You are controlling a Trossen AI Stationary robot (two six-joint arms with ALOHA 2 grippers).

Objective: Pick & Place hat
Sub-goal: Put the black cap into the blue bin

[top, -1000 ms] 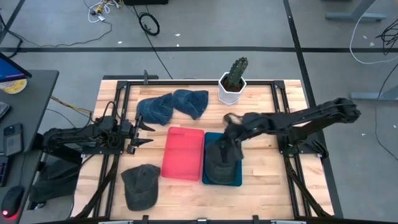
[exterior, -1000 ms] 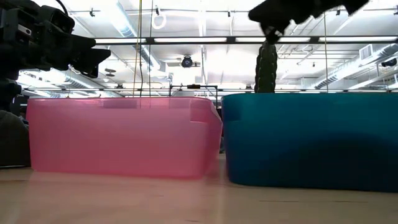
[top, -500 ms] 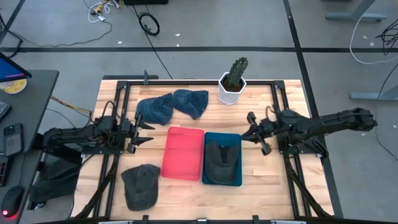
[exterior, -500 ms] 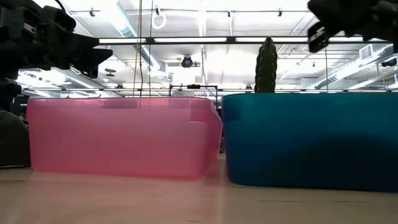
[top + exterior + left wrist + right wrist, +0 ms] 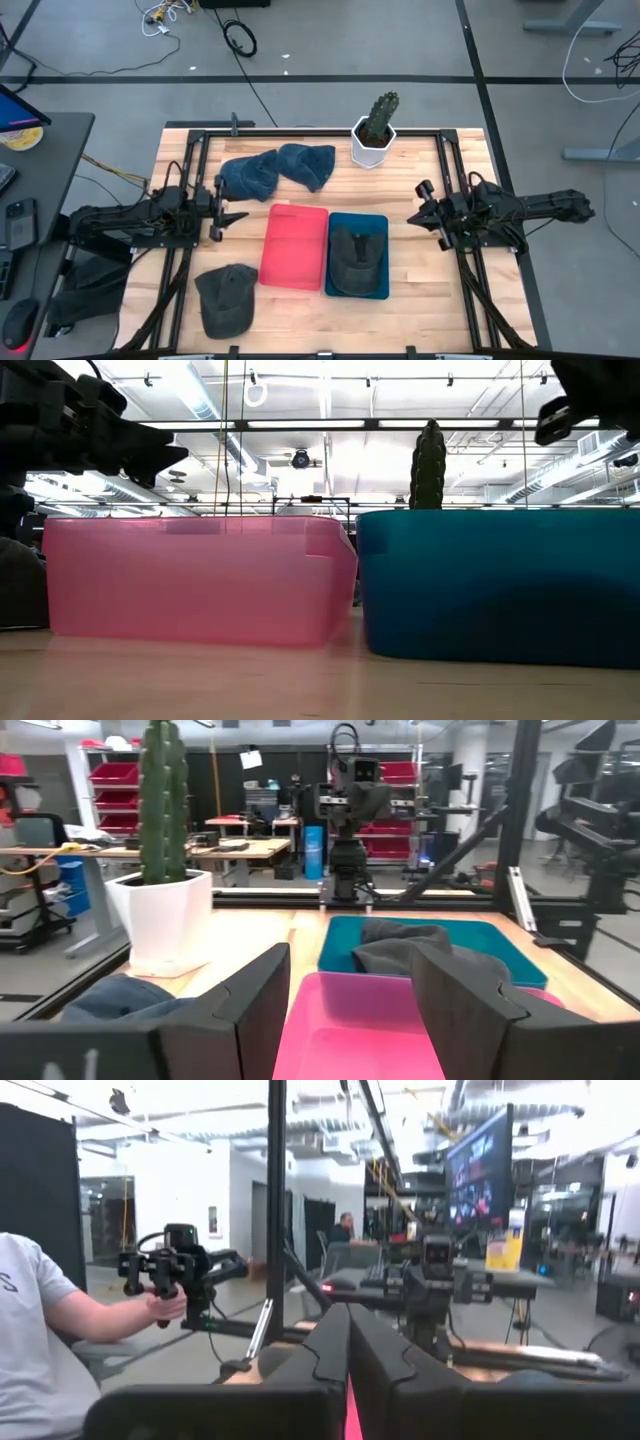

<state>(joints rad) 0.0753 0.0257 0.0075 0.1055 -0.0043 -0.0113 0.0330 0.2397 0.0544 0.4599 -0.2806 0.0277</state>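
A dark grey hat (image 5: 356,255) lies inside the teal bin (image 5: 378,291), and the left wrist view shows the hat (image 5: 400,946) there too. A second grey cap (image 5: 225,298) lies flat near the table's near edge. Two blue hats (image 5: 250,175) (image 5: 308,163) lie at the far side. My right gripper (image 5: 418,205) (image 5: 348,1342) hovers shut, to the right of the teal bin. My left gripper (image 5: 228,212) (image 5: 350,982) hovers open, left of the pink bin (image 5: 295,246), facing it.
A cactus in a white pot (image 5: 375,132) stands at the table's far edge. The pink bin (image 5: 190,580) and the teal bin (image 5: 500,585) sit side by side at the table's middle. In the right wrist view a person (image 5: 35,1330) sits beyond the table.
My right gripper has drawn back from above the hat in the teal bin toward the table's right edge. The hat stays lying in the bin. My left gripper has barely moved.
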